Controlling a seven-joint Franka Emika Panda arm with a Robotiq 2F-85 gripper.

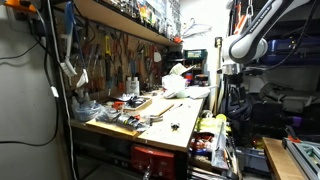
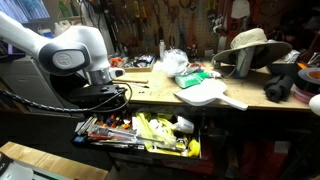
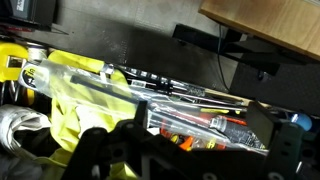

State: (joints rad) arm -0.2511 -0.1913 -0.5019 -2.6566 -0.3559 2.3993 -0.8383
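My gripper (image 3: 185,146) is open, its two dark fingers spread wide at the bottom of the wrist view. It hangs just above an open drawer (image 2: 140,131) full of tools and touches nothing. Straight under the jaws lies a clear plastic bag (image 3: 200,112) holding screwdrivers with red and orange handles. A yellow wrapping (image 3: 82,95) lies to the left of the bag. In both exterior views the white arm (image 1: 255,35) (image 2: 70,55) reaches down in front of the workbench, with the gripper (image 1: 232,86) over the drawer (image 1: 214,138).
The wooden workbench (image 3: 272,30) overhangs the drawer and is crowded with tools and a white bag (image 2: 172,60). A sun hat (image 2: 250,44) and a white dustpan (image 2: 212,94) lie on it. Tools hang on the wall (image 1: 115,55). A red box (image 1: 152,158) sits below.
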